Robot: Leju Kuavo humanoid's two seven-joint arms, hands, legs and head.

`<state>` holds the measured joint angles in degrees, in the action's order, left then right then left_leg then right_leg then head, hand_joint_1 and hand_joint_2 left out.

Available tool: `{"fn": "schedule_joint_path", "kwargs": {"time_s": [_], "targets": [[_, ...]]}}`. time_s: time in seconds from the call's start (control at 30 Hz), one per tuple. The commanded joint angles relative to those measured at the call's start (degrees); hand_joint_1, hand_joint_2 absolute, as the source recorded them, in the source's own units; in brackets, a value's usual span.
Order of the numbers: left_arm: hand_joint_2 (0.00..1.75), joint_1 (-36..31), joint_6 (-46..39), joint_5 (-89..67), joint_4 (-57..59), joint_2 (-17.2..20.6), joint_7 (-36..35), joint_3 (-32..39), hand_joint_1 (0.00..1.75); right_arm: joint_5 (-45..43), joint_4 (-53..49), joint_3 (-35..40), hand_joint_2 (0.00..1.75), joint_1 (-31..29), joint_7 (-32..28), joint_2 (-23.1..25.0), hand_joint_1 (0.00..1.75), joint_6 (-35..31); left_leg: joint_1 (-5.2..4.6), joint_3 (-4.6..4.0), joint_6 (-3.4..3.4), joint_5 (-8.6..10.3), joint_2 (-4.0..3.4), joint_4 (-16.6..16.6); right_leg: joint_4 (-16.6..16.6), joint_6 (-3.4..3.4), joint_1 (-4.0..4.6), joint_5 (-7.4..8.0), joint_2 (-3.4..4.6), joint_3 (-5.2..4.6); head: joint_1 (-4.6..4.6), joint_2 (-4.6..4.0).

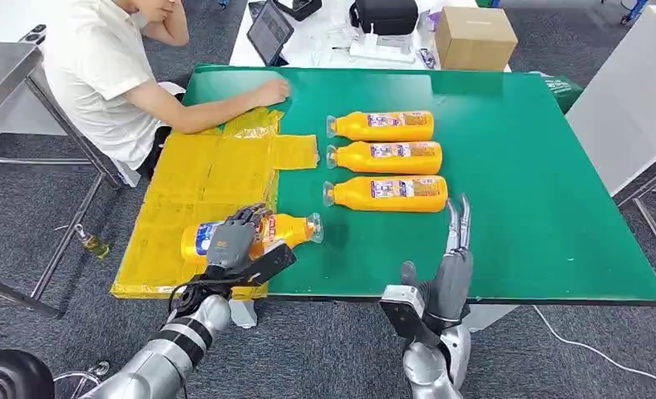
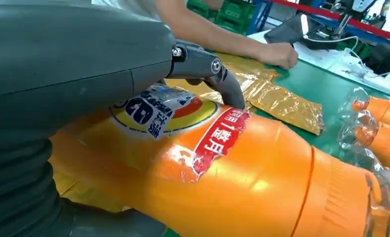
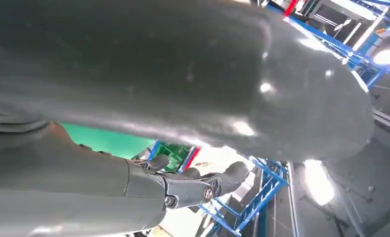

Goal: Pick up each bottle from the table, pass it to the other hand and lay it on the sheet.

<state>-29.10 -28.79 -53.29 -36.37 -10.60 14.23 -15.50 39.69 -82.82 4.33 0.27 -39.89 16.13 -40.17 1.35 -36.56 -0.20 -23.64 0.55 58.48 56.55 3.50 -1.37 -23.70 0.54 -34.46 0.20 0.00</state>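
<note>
Bottles are what this job is turning on, and one orange bottle (image 1: 258,234) is lying on its side under the left hand (image 1: 234,239), its base end over the yellow sheet (image 1: 193,179) and its clear-capped neck reaching out past the sheet's edge onto the green table (image 1: 524,158). The left hand is wrapping its dark fingers (image 2: 227,88) across the labelled body, so it is gripping the bottle, and the left wrist view is showing the bottle low against the crinkled sheet, though whether it is resting fully there cannot be told. The right hand (image 1: 453,258) is standing upright at the near table edge with its fingers straight and close together, holding nothing, just short of the nearest of three more bottles (image 1: 385,151) lying side by side on the bare table, caps toward the sheet. A person (image 1: 108,75) is sitting at the far left corner, one hand resting on the table just past the sheet's far end. Judging by this, the step in hand is the laying down of the passed bottle. The next move is calling for the left fingers to be spreading and lifting away without rolling the bottle off the sheet, and for the right hand to be reaching to the nearest row bottle.
</note>
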Motion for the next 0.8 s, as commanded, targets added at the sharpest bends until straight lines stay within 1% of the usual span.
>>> {"fn": "schedule_joint_path", "kwargs": {"time_s": [0.03,0.07,0.1,0.13,0.2,0.23,0.37,0.43,0.47,0.53,0.6,0.63,0.73,0.77,0.8], "targets": [[1.75,-3.1,5.3,4.2,9.6,0.1,1.2,1.5,0.02,-0.2,5.0,0.9,0.00,-2.1,-0.1,-2.1,0.00,0.2,0.04,0.54,0.12,-0.14,-0.18,-0.1,-0.2,-0.26,0.11,-0.08,0.04,0.52,0.00,0.00],[1.75,-3.3,7.2,5.1,10.2,0.0,1.2,1.7,0.00,-0.9,5.6,0.9,0.00,-2.2,-0.1,-2.2,0.00,0.2,0.02,0.22,0.06,-0.05,-0.10,-0.1,-0.1,-0.11,0.05,-0.02,0.03,0.20,-0.02,0.00],[1.75,-3.6,10.5,6.5,10.8,0.1,1.5,1.8,0.00,-1.3,6.0,0.8,0.00,-2.3,-0.1,-2.4,0.00,0.2,0.03,0.37,0.10,-0.10,-0.13,-0.1,-0.1,-0.18,0.08,-0.05,0.03,0.36,-0.02,0.00],[1.75,-3.5,12.3,7.0,11.0,0.2,1.7,1.5,0.00,-1.5,6.5,0.7,0.00,-2.4,-0.1,-2.6,0.00,0.2,0.03,0.28,0.08,-0.07,-0.10,-0.1,-0.1,-0.14,0.07,-0.03,0.01,0.26,-0.02,0.00],[1.75,-3.2,19.6,10.2,11.1,0.8,3.7,1.2,0.00,-2.6,7.1,1.0,0.00,-2.8,-0.1,-3.2,0.00,0.2,0.03,0.36,0.10,-0.08,-0.10,-0.1,-0.1,-0.16,0.08,-0.04,0.00,0.36,-0.02,0.00],[1.75,-3.1,21.2,10.9,11.3,1.0,4.1,1.1,0.00,-3.3,7.4,1.3,0.00,-3.1,-0.1,-3.4,0.00,0.2,0.01,0.30,0.09,-0.06,-0.08,-0.1,-0.1,-0.12,0.05,-0.02,0.00,0.32,0.00,0.00],[1.75,-2.7,26.0,12.5,11.6,1.5,5.6,0.2,0.00,-2.8,7.9,1.4,0.00,-3.3,-0.1,-3.5,0.00,0.2,-0.01,0.75,0.16,-0.07,-0.14,-0.2,-0.3,-0.25,0.07,0.03,0.03,0.78,0.00,0.00],[1.75,-2.4,29.4,14.0,11.4,1.7,7.0,-0.3,0.00,-2.6,8.1,1.3,0.00,-3.4,-0.1,-3.7,0.00,0.2,-0.02,0.74,0.09,-0.05,0.02,-0.2,-0.2,-0.15,0.03,0.01,-0.03,0.80,-0.02,0.00],[1.75,-2.2,30.1,14.6,11.2,1.8,7.6,-0.4,0.00,-2.6,8.1,1.2,0.00,-3.3,-0.1,-3.7,0.00,0.2,0.00,0.89,0.16,-0.03,-0.13,-0.3,-0.3,-0.30,0.08,0.08,0.04,0.91,0.00,0.00],[1.75,-1.6,32.4,16.6,10.0,1.7,9.8,-0.5,0.00,-2.6,8.1,1.2,0.00,-3.2,-0.1,-3.8,0.00,0.2,-0.02,0.87,0.07,-0.04,0.10,-0.1,-0.2,-0.15,0.02,-0.01,-0.08,0.94,0.00,0.00],[1.75,-1.1,34.4,17.9,8.7,1.9,11.2,-1.3,0.00,-2.6,8.1,1.2,0.00,-3.2,-0.1,-4.0,0.00,0.2,-0.04,0.95,0.08,-0.02,0.11,-0.2,-0.2,-0.14,0.00,0.00,-0.07,1.00,-0.02,0.00],[1.75,-0.3,35.6,19.1,7.1,2.6,12.6,-2.2,0.00,-2.2,8.2,0.5,0.00,-2.7,-0.1,-3.8,0.00,0.2,-0.04,0.99,0.10,-0.02,0.07,-0.2,-0.2,-0.17,0.02,0.01,-0.05,1.04,-0.02,0.00],[1.75,1.4,37.5,23.2,3.1,2.7,16.8,-2.0,0.00,-2.4,7.6,0.5,0.00,-2.0,-0.1,-4.1,0.00,0.2,-0.05,1.01,0.08,-0.03,0.14,-0.2,-0.2,-0.11,-0.02,-0.04,-0.09,1.08,0.00,0.00],[1.75,1.9,37.4,24.2,1.3,2.3,17.6,-2.0,0.00,-2.6,7.6,0.5,0.00,-1.9,-0.1,-4.2,0.00,0.2,-0.03,1.05,0.12,-0.05,0.06,-0.2,-0.2,-0.17,0.02,-0.02,-0.04,1.12,0.00,0.00],[1.75,3.8,33.4,25.5,-3.7,1.8,18.6,-2.1,0.00,-2.4,7.2,0.2,0.00,-1.6,-0.1,-4.1,0.00,0.2,-0.04,0.98,0.09,-0.03,0.15,-0.1,-0.2,-0.12,0.00,-0.05,-0.11,1.07,0.00,0.00]]}}
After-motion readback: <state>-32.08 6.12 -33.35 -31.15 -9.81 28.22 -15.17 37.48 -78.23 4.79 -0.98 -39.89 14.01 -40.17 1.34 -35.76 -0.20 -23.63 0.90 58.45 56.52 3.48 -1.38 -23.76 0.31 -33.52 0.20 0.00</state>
